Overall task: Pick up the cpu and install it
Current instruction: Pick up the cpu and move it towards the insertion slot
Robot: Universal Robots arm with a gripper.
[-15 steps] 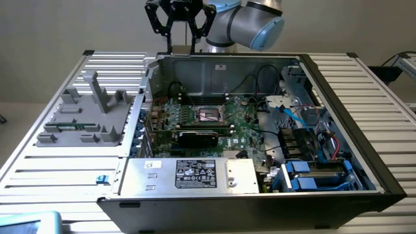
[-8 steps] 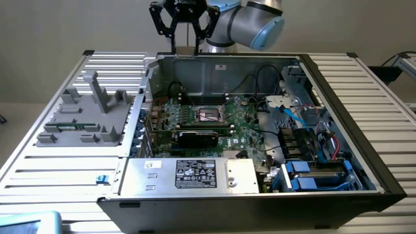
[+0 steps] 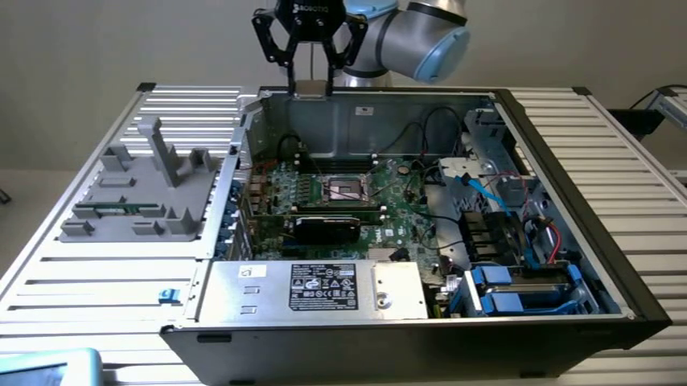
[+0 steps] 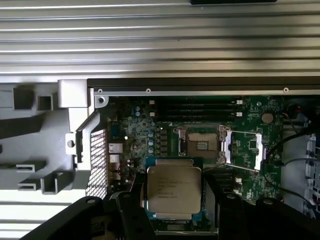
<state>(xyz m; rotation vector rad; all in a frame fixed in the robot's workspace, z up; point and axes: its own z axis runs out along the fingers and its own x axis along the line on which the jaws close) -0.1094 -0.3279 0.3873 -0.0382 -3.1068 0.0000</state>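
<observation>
Carrying surface: ribbed silver metal table (image 3: pixel 96 281); plain pale wall behind.
Gripper: black two-fingered gripper (image 3: pixel 311 85) on a grey-and-blue arm (image 3: pixel 424 36), fingers partly apart and clamped on the edges of the cpu (image 4: pixel 174 192), a small flat square chip with a shiny silver-grey top.
Position of cpu: held in the air, clear of the socket.
Case: open black computer case (image 3: pixel 601 241) on the table, holding a green motherboard (image 3: pixel 413 205) and a labelled silver power supply box (image 3: pixel 322 288).
Socket: dark square socket (image 4: pixel 202 145) on the motherboard, metal frame swung open.
Fixture: grey plastic holder (image 3: pixel 140 193) beside the case, at the exterior view's left.
</observation>
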